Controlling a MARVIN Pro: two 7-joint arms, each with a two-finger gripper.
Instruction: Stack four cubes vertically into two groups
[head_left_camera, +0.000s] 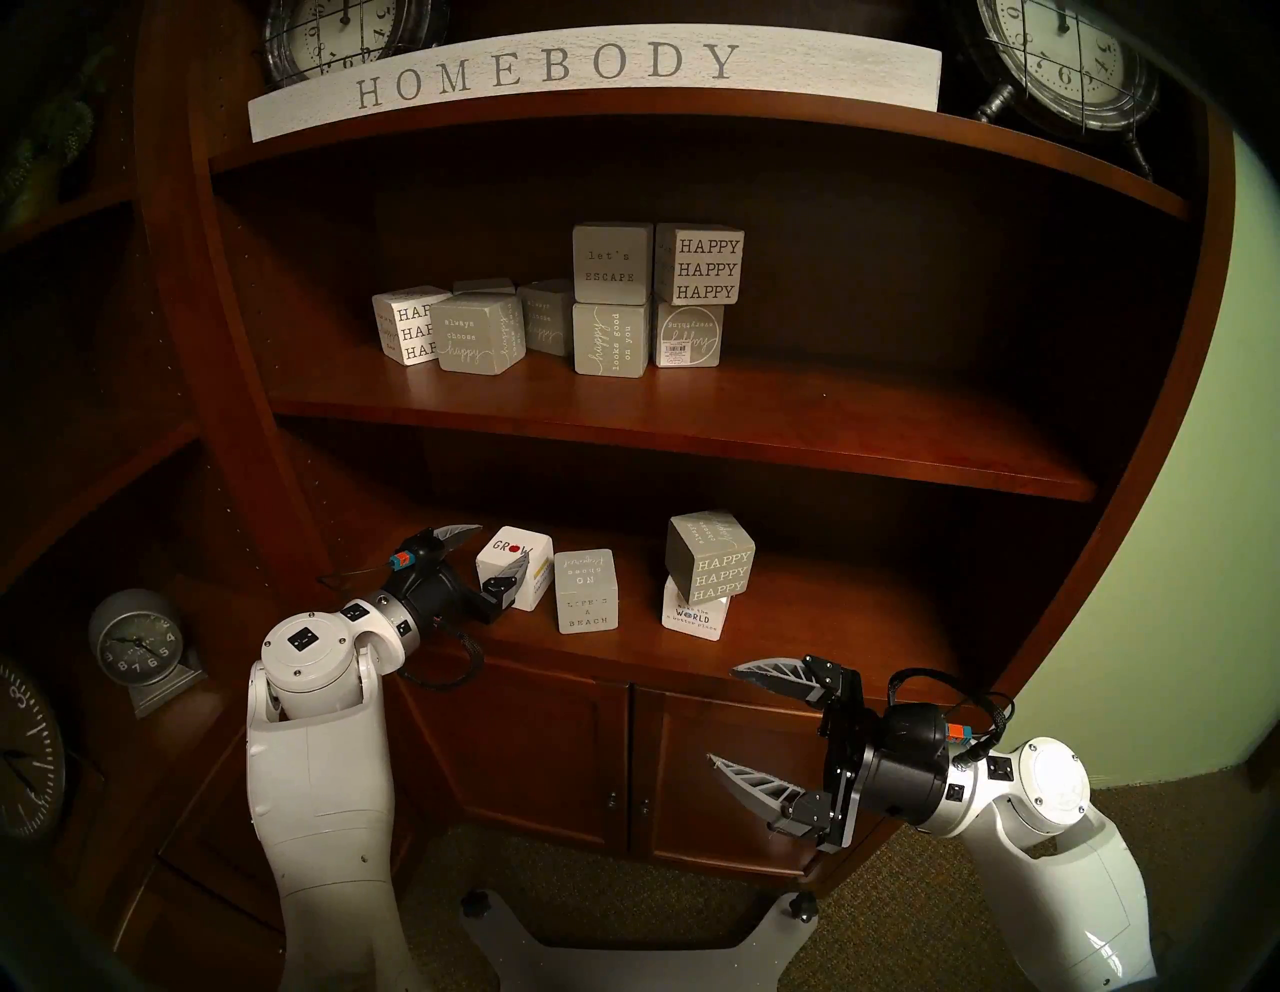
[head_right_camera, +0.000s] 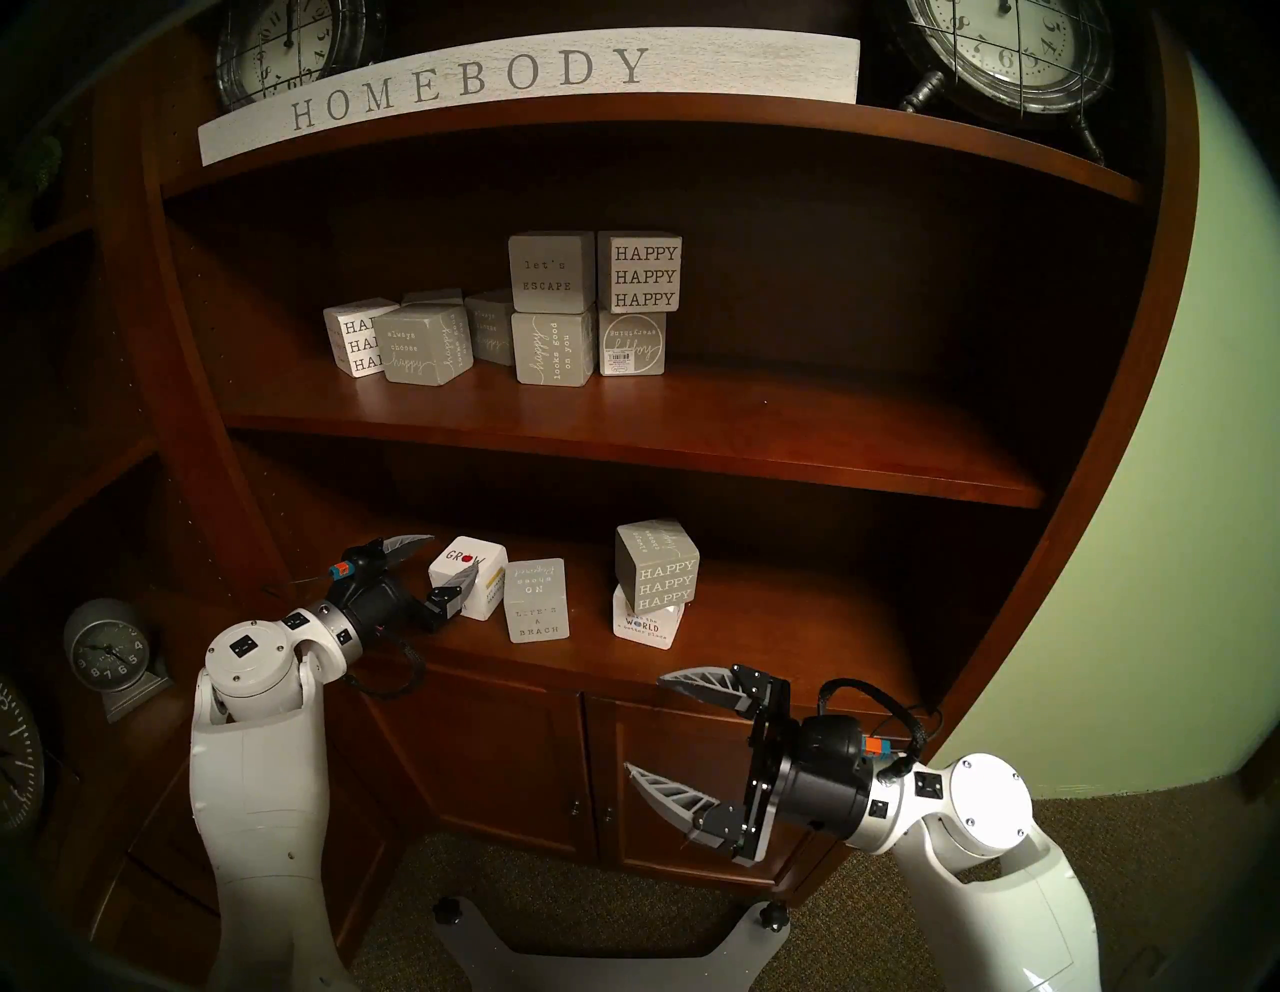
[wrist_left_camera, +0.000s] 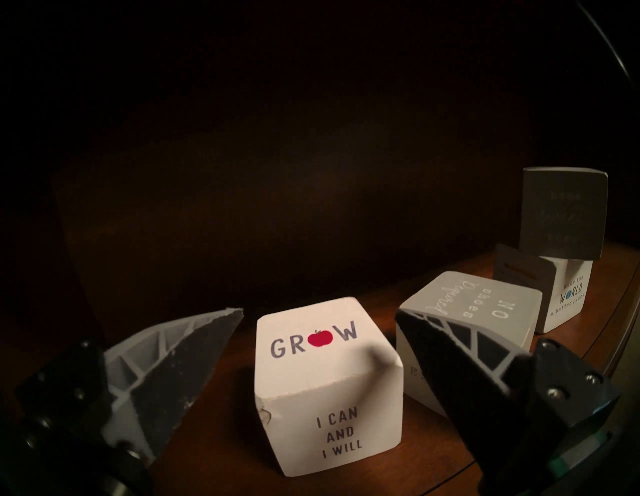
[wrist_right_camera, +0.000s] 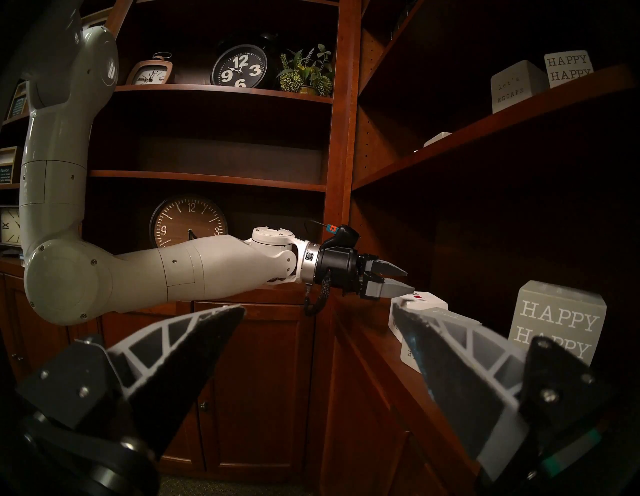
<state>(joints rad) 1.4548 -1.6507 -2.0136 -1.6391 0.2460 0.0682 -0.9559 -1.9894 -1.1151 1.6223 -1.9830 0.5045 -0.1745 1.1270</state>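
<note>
Head views: the left gripper (head_left_camera: 488, 554) reaches over the lower shelf (head_left_camera: 831, 609) with its jaws spread wide, one finger behind the GROW cube (head_left_camera: 516, 564) and one across its front, neither clearly touching it. Just right of the GROW cube, with a narrow gap, stands the BEACH cube (head_left_camera: 587, 590). Further right of that, well apart, the HAPPY cube (head_left_camera: 710, 558) already sits twisted on a second white cube (head_left_camera: 695, 615), so one pair looks done. The right gripper (head_left_camera: 724, 717) hangs below and in front of the shelf edge, jaws wide apart and empty, well away from the GROW cube; the left arm is plainly the nearer one.

Left wrist view: the GROW cube (wrist_left_camera: 325, 381) lies straight ahead between the spread fingers, a flat face turned toward the camera rather than a corner. The left finger (wrist_left_camera: 180, 360) stands clear of it; the right finger (wrist_left_camera: 460, 363) lies between it and the BEACH cube (wrist_left_camera: 478, 311), and in this dim light I cannot tell whether it brushes either. My judgement is that closing needs at most a small wrist turn so the pads meet flat faces, then a lift rightward onto the BEACH cube.

Right wrist view: the right gripper (wrist_right_camera: 318, 313) is open on nothing, looking along the shelf; the GROW cube (wrist_right_camera: 420, 298) shows just beyond the left gripper (wrist_right_camera: 403, 279), the HAPPY cube (wrist_right_camera: 557, 318) nearer.
</note>
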